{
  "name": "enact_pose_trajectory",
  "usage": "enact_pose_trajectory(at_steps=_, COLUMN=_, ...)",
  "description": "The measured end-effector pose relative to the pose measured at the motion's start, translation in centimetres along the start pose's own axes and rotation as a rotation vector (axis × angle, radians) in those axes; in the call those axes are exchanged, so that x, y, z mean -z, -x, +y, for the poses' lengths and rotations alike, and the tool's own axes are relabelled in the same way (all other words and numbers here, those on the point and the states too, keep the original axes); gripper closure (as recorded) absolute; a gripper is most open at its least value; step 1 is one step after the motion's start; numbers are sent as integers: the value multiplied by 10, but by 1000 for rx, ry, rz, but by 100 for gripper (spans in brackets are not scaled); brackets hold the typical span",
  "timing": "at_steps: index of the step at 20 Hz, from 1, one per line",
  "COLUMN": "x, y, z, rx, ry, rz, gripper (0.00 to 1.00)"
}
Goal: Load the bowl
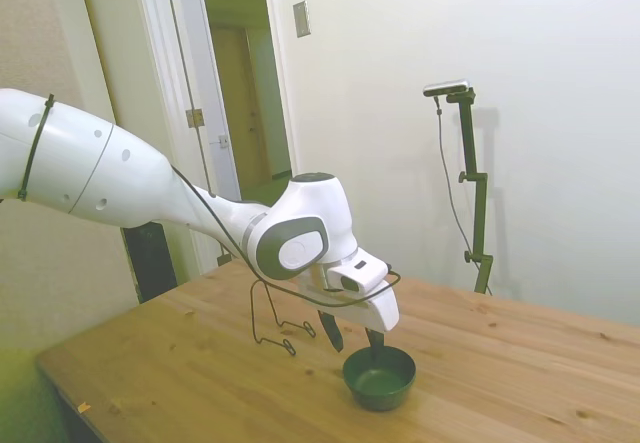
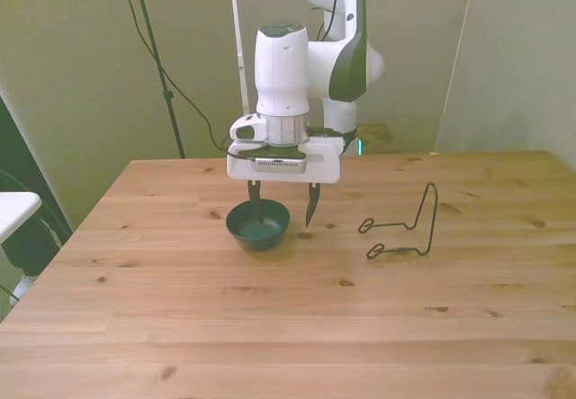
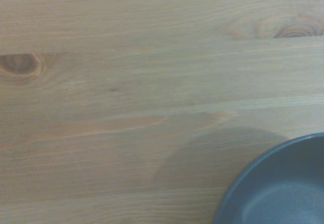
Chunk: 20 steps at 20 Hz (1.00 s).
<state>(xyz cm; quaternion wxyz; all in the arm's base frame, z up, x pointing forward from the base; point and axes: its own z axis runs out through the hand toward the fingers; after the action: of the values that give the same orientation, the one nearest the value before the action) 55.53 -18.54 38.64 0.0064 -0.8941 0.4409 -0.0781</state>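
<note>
The small dark green bowl (image 1: 382,383) (image 2: 259,231) stands upright on the wooden table (image 2: 270,327), and nothing shows inside it. My gripper (image 1: 353,342) (image 2: 284,215) hangs low over the bowl's rim, open. One finger reaches down inside the bowl. The other finger points at the table just outside the rim, on the front view's right. The bowl's wall lies between the two fingers. In the wrist view only a curved part of the bowl (image 3: 283,188) and its shadow on the wood show.
A thin black wire stand (image 1: 281,327) (image 2: 407,233) sits on the table, a short way off the bowl toward the front view's right. Behind the table in the side view are a wall and an open doorway (image 1: 245,103).
</note>
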Motion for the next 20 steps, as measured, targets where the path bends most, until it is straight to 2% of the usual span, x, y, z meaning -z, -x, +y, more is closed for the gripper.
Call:
enact_pose_trajectory(at_steps=1, x=-1, y=0, z=1, rx=-3, ry=1, rz=-2, gripper=0)
enact_pose_trajectory(at_steps=2, x=-3, y=0, z=1, rx=-6, ry=1, rz=-6, gripper=100)
enact_pose_trajectory(at_steps=20, x=-6, y=0, z=-1, rx=-22, ry=2, rz=-13, gripper=100)
